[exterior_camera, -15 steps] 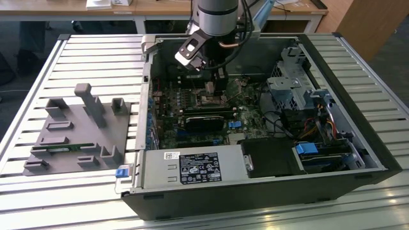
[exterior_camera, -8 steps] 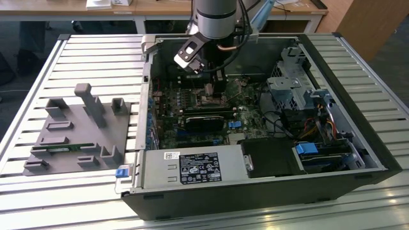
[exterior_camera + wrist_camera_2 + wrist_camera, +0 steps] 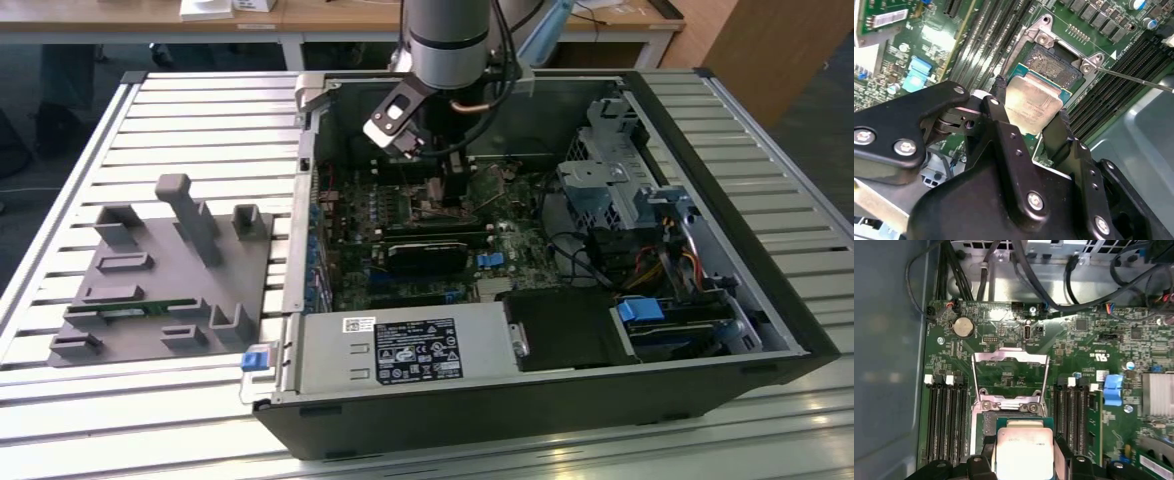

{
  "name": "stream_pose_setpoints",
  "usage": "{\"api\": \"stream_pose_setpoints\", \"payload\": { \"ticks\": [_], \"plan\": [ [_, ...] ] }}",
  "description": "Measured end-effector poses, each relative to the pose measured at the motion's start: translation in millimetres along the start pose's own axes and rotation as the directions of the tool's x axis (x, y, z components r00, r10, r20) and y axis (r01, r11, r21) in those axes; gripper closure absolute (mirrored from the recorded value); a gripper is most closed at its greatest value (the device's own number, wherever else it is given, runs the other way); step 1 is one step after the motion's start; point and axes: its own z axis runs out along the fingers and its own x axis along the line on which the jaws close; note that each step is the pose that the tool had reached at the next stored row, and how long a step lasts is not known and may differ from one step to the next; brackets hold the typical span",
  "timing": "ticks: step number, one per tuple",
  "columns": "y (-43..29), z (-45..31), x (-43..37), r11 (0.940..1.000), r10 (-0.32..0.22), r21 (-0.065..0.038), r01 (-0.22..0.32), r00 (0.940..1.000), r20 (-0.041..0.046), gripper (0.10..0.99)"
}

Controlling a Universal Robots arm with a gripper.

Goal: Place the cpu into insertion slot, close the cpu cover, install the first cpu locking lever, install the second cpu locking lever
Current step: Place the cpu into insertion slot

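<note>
My gripper [image 3: 1031, 99] is shut on the cpu [image 3: 1029, 112], a flat square chip with a silvery top, clamped by two opposite edges between the black fingers [image 3: 1000, 90]. Both wrist views show the chip low over the insertion slot [image 3: 1054, 67], whose dark centre shows just past the chip's edge. I cannot tell whether chip and slot touch. The first wrist view has the cpu [image 3: 1024, 452] in the gripper [image 3: 1024, 445], the insertion slot [image 3: 986, 422] beside it and the cpu cover [image 3: 1010, 358] swung open beyond the hinge. A thin locking lever [image 3: 1134, 80] sticks out free. In the exterior view the gripper [image 3: 450, 190] is inside the case.
Black memory slots [image 3: 944, 420] flank the socket on both sides. A blue connector [image 3: 1113, 390] and a heatsink [image 3: 1159, 395] lie nearby, and cables [image 3: 1054, 295] run along the case wall. Outside the case, a grey fixture [image 3: 167, 270] rests on the slatted table [image 3: 200, 110].
</note>
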Motion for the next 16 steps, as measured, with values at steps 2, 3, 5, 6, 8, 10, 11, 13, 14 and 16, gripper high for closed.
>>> {"api": "stream_pose_setpoints", "payload": {
  "ticks": [2, 3, 5, 6, 8, 10, 11, 13, 14, 16],
  "plan": [
    [-0.2, 2.4, 2.5, 1.0, 0.0, 0.0, 0.0, 1.0, -0.0001, 0.545],
    [-0.4, 3.9, 3.4, 1.0, 0.0, 0.0, 0.0, 1.0, -0.0002, 0.545],
    [-0.7, 6.7, 6.4, 1.0, 0.0, 0.0, 0.0, 1.0, -0.0001, 0.545],
    [-1.2, 8.3, 7.8, 1.0, 0.0, 0.0, 0.0, 1.0, -0.0003, 0.545],
    [-4.6, 11.8, 8.9, 1.0, 0.001, 0.0, -0.001, 1.0, -0.0002, 0.545],
    [-8.5, 14.6, 9.0, 1.0, 0.002, 0.0, -0.002, 1.0, 0.0001, 0.545],
    [-8.9, 16.1, 9.0, 1.0, 0.003, 0.0, -0.003, 1.0, 0.0002, 0.545],
    [-9.1, 18.7, 9.0, 1.0, 0.006, 0.0, -0.006, 1.0, 0.0004, 0.545],
    [-9.1, 19.7, 9.0, 1.0, 0.007, 0.0, -0.007, 1.0, 0.0005, 0.545],
    [-9.2, 21.2, 9.0, 1.0, 0.007, 0.0, -0.007, 1.0, 0.0004, 0.545]
  ]
}}
